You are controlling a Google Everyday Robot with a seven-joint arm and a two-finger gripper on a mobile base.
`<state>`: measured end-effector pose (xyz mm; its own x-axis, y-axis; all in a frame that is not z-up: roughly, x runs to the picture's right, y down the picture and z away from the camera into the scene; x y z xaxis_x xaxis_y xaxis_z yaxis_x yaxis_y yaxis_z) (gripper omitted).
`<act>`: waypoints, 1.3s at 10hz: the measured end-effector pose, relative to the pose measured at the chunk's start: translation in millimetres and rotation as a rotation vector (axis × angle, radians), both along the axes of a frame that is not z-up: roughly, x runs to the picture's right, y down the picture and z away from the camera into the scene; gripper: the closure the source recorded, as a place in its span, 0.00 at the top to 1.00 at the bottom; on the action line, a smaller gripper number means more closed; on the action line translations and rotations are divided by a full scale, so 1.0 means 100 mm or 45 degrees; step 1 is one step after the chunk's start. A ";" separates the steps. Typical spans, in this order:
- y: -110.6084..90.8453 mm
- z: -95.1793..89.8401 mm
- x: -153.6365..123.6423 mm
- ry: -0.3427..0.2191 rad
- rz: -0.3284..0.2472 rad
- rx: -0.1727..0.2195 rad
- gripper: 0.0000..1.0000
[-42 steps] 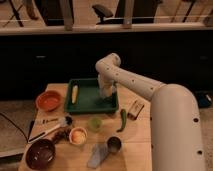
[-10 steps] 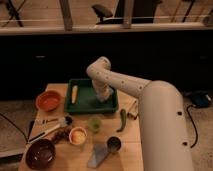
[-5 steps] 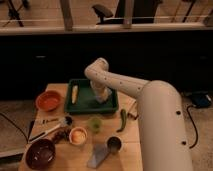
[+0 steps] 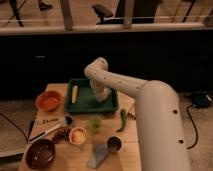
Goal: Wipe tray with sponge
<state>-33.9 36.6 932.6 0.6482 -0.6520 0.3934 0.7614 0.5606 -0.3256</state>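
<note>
The dark green tray [image 4: 112, 107] lies at the back of the wooden table, a yellow corn cob [image 4: 74, 93] along its left side. My white arm bends down from the right, and the gripper [image 4: 100, 98] is low inside the tray, right of centre, at or just above its floor. The sponge is hidden under the hand; I cannot pick it out from the pale gripper.
Left of the tray stands an orange bowl [image 4: 48, 100]. In front are a green cup [image 4: 95, 123], a green pepper [image 4: 122, 120], a small yellow-filled bowl [image 4: 78, 135], a metal cup [image 4: 114, 145], a grey-blue oblong piece [image 4: 98, 155], a dark bowl [image 4: 40, 153] and a brush [image 4: 50, 121].
The gripper has moved from the tray's back right toward its middle and front, staying low inside it. The arm's bend has swung left. The other objects have not moved.
</note>
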 end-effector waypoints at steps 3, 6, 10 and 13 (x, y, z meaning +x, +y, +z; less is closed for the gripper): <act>0.03 0.00 -0.05 -0.011 -0.016 -0.001 0.00; 0.03 0.01 -0.03 -0.007 -0.014 0.006 0.00; -0.10 0.13 0.12 0.015 0.022 0.018 0.00; -0.16 0.19 0.08 -0.036 0.006 -0.002 0.00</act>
<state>-26.2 20.5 951.6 0.6401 -0.6483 0.4123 0.7675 0.5639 -0.3049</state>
